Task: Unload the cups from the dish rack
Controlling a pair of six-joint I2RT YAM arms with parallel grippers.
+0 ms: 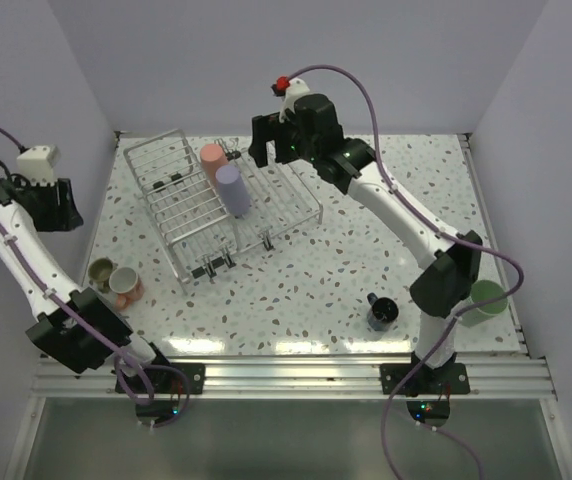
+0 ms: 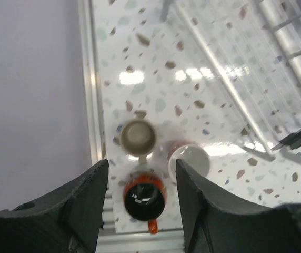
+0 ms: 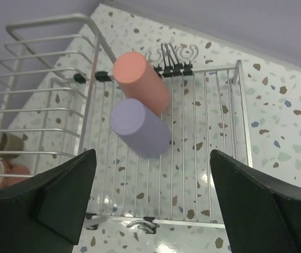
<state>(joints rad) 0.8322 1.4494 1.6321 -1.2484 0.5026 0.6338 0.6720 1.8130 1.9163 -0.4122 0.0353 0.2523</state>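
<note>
Overhead, the right arm (image 1: 396, 205) is reaching across the dish rack (image 3: 206, 158), its jaws standing wide and empty above the upturned pink cup (image 3: 140, 79) and lavender cup (image 3: 140, 132) inside. The left arm (image 1: 21, 250) is crouching at the table (image 1: 316, 290) edge, its jaws partly open, gripping nothing, over three small cups (image 2: 138, 136).

The top camera sits high behind the arm bases, looking down over the whole table (image 1: 296, 290). The left wrist camera points steeply down, close above the small cups (image 2: 138, 136) by the table's left edge, catching a corner of the dish rack (image 2: 292, 52). The right wrist camera hangs over that rack, which the overhead view also shows.
</note>
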